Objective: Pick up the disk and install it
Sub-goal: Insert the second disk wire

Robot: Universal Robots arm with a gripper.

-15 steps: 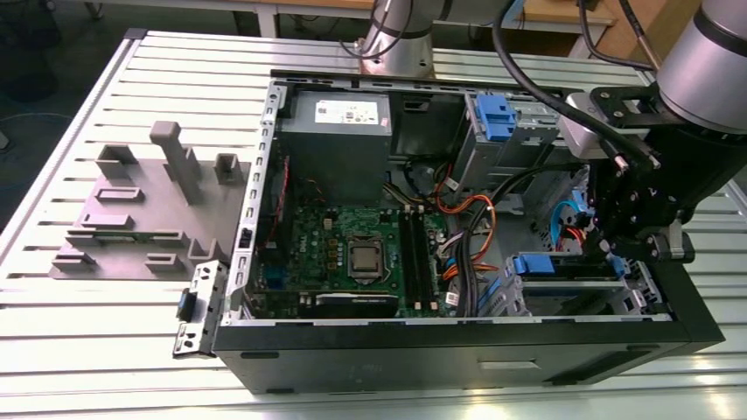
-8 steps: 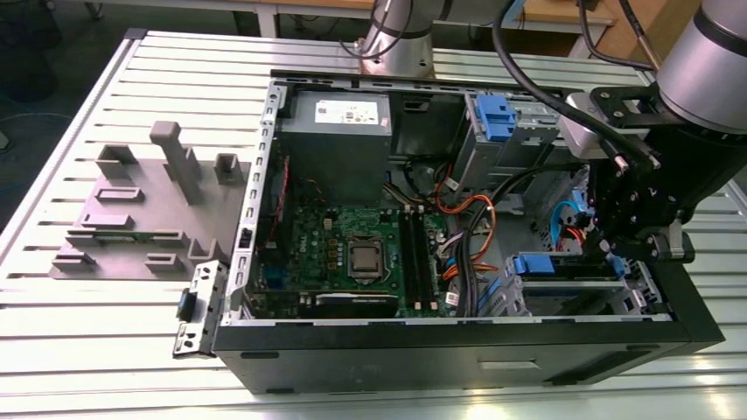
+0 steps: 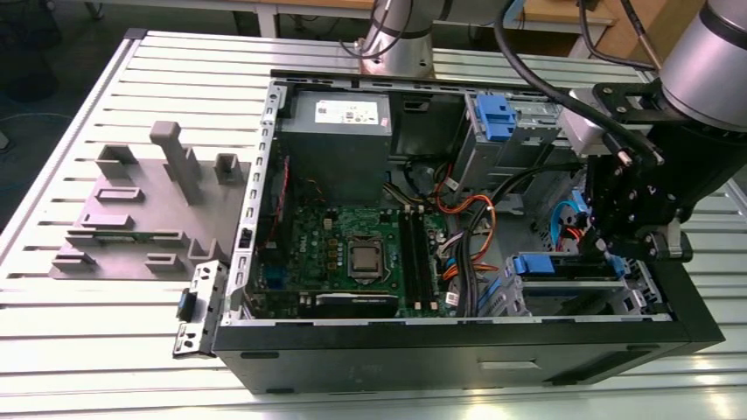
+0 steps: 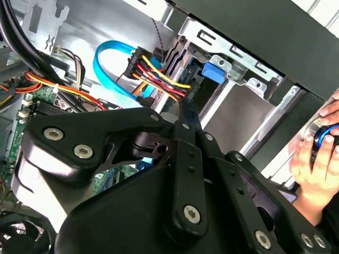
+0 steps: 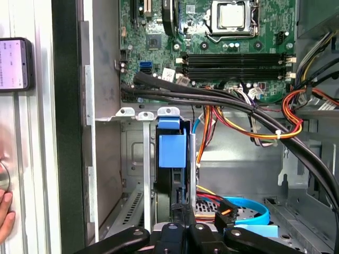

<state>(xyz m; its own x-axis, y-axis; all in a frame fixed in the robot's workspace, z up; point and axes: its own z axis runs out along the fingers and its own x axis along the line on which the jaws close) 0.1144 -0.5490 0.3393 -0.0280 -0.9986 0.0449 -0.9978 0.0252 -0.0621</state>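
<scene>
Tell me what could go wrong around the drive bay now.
The disk sits between thin metal rails and might jam if tilted. Loose orange and blue cables lie close beside it; the claw could snag them. A person's hand is beside the case, near the arm.

Black computer case (image 3: 467, 354), green motherboard (image 3: 350, 241), bright blue disk carrier (image 5: 172, 148), grey fixture (image 3: 140, 210).
</scene>
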